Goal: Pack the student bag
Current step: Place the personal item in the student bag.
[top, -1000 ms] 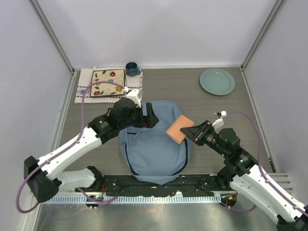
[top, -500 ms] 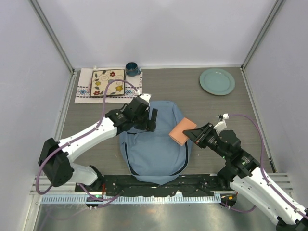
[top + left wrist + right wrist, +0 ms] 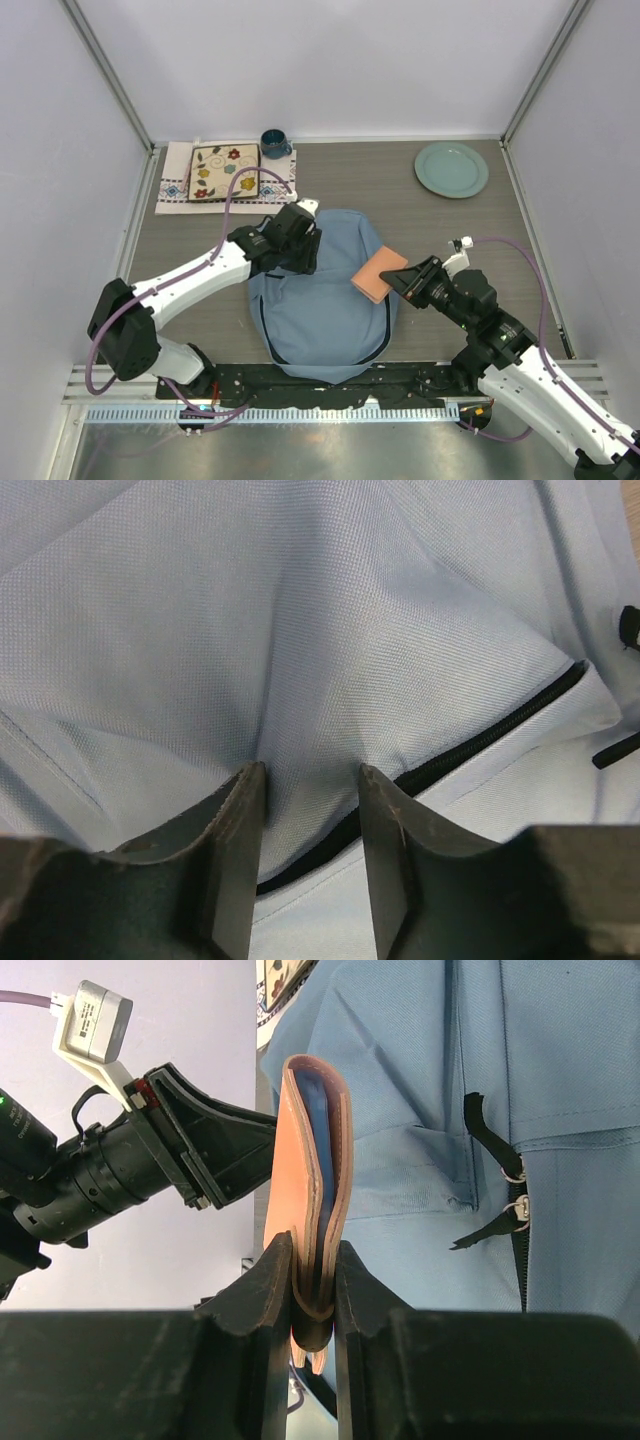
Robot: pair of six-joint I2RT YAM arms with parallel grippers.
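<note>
The student bag (image 3: 320, 310), a dusty-blue backpack, lies flat in the middle of the table. My left gripper (image 3: 305, 250) presses down on its upper left part. In the left wrist view the left gripper (image 3: 308, 780) has closed in on a raised fold of the bag's fabric (image 3: 300, 610) beside a dark zipper (image 3: 480, 740), and creases run toward the jaws. My right gripper (image 3: 405, 280) is shut on a tan leather notebook (image 3: 378, 272) held nearly flat over the bag's right side. The right wrist view shows this gripper (image 3: 313, 1260) clamping the notebook (image 3: 310, 1190) above the bag (image 3: 560, 1060).
A green plate (image 3: 451, 169) sits at the back right. A dark blue mug (image 3: 275, 143) and a flowered book (image 3: 224, 172) on an embroidered cloth (image 3: 172, 188) are at the back left. Black zipper pulls (image 3: 495, 1160) lie on the bag. Grey walls enclose the table.
My left gripper came down onto the bag's upper left part and its jaws narrowed around a fold of fabric. The right gripper with the notebook barely moved.
</note>
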